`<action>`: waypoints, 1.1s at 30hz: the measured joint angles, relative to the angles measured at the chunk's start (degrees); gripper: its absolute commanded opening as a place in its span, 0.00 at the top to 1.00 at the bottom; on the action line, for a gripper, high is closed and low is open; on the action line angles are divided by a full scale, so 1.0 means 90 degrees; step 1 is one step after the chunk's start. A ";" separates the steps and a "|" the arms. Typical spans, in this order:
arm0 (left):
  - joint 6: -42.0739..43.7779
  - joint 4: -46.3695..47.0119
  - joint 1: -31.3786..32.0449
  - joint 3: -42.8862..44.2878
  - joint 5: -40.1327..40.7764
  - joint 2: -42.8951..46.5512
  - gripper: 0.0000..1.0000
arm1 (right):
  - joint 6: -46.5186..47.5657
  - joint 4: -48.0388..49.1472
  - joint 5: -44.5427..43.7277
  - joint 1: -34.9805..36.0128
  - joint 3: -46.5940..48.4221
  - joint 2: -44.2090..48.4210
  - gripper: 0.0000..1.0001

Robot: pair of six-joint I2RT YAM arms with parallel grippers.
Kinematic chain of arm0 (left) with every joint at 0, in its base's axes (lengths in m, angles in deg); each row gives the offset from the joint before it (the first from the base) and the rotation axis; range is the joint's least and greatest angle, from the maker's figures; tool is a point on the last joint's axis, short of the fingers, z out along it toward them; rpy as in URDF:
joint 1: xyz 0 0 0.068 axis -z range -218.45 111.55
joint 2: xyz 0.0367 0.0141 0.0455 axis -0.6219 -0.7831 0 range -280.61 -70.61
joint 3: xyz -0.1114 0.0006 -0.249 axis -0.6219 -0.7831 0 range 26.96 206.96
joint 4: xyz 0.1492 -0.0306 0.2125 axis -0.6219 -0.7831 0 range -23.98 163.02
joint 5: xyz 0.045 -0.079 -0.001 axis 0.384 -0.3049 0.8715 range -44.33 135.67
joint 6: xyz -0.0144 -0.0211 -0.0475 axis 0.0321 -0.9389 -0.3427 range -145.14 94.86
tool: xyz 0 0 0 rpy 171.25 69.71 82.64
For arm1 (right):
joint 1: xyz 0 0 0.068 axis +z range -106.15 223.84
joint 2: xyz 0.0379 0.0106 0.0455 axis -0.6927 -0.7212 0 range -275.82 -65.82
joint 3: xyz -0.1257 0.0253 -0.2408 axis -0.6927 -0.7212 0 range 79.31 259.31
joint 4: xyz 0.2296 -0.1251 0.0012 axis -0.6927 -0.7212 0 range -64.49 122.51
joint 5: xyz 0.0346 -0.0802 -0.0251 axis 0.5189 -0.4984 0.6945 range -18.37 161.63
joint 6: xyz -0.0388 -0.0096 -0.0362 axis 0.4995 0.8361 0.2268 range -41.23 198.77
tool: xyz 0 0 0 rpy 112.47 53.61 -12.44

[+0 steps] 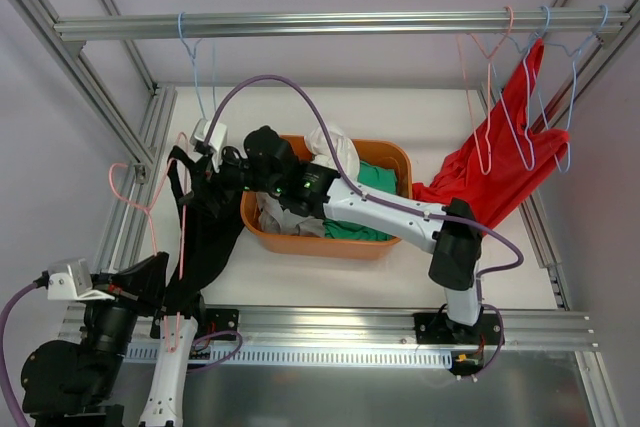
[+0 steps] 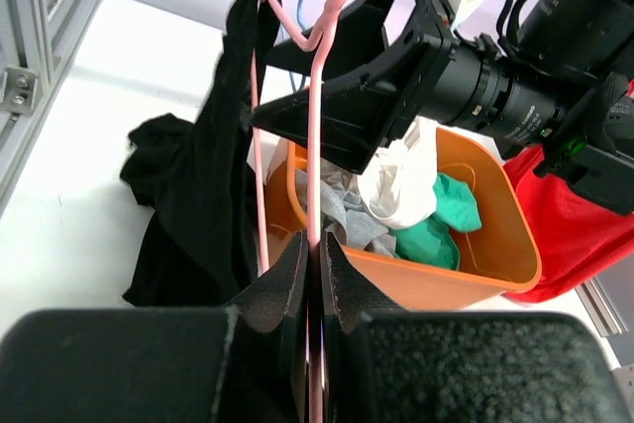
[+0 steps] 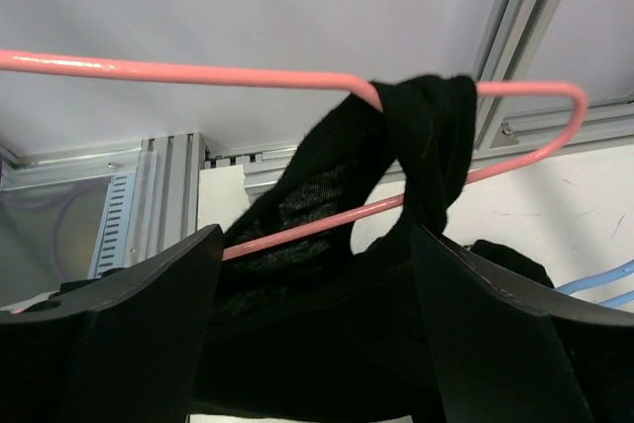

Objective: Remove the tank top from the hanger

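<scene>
The left gripper (image 2: pixel 315 279) is clamped on the pink wire hanger (image 2: pixel 316 146). The right gripper (image 3: pixel 317 245) stands spread, its fingers flanking the black tank top (image 3: pixel 426 136), whose strap is looped over the hanger's bent shoulder. The step in hand looks like freeing that strap. Next, the jaws would need to pinch the soft, limp knit and draw it past the rounded wire end without snagging.

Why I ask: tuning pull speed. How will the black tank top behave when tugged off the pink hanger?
Probably floppy: the black tank top hangs in limp folds. Its strap is bunched around the pink hanger, so it may snag. Likely light: the fabric looks thin.
</scene>
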 measured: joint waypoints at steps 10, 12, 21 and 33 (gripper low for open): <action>0.0005 0.0000 0.0000 0.0092 0.0080 0.0015 1.00 | 0.0015 0.0134 0.0095 0.0012 -0.0199 0.0347 0.20; 0.0002 0.0000 0.0032 0.0073 0.0080 0.0015 1.00 | 0.0015 0.0168 0.0126 0.0012 -0.0199 0.0403 0.20; 0.0002 0.0000 0.0124 0.0134 0.0034 0.0015 1.00 | 0.0284 0.0233 -0.0058 0.0012 0.0027 0.0335 0.25; 0.0005 0.0000 0.0209 0.0277 0.0039 0.0015 1.00 | 0.0590 0.0231 -0.0209 0.0000 0.0566 -0.0024 0.78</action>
